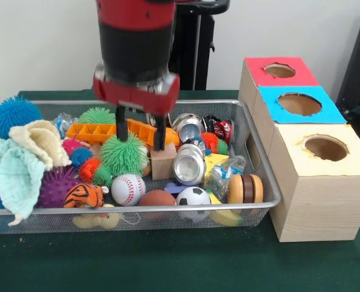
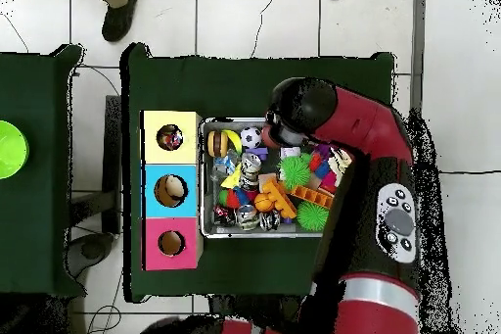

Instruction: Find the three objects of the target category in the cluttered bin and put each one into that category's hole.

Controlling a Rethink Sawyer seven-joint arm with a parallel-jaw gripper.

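Note:
The wire mesh bin (image 1: 262,159) is full of clutter: spiky balls, a baseball (image 1: 128,189), a soccer ball (image 1: 194,197), a brown football (image 1: 157,198), silver cans (image 1: 189,164), a wooden block (image 1: 163,163), a toy tiger (image 1: 86,194) and cloths (image 1: 22,159). My gripper (image 1: 140,141) is open and empty, low over the bin's middle. In the front view its left finger is just above a green spiky ball (image 1: 124,157); its right finger is just above the wooden block. An orange tray (image 1: 98,132) lies behind the fingers. In the overhead view the arm (image 2: 362,134) hides the gripper.
Three wooden boxes with round holes stand right of the bin in the front view: red top (image 1: 280,71), blue top (image 1: 299,104), cream top (image 1: 326,148). In the overhead view small things show inside the yellow hole (image 2: 169,137) and the blue hole (image 2: 170,190). A person's shoe (image 2: 119,17) is beyond the table.

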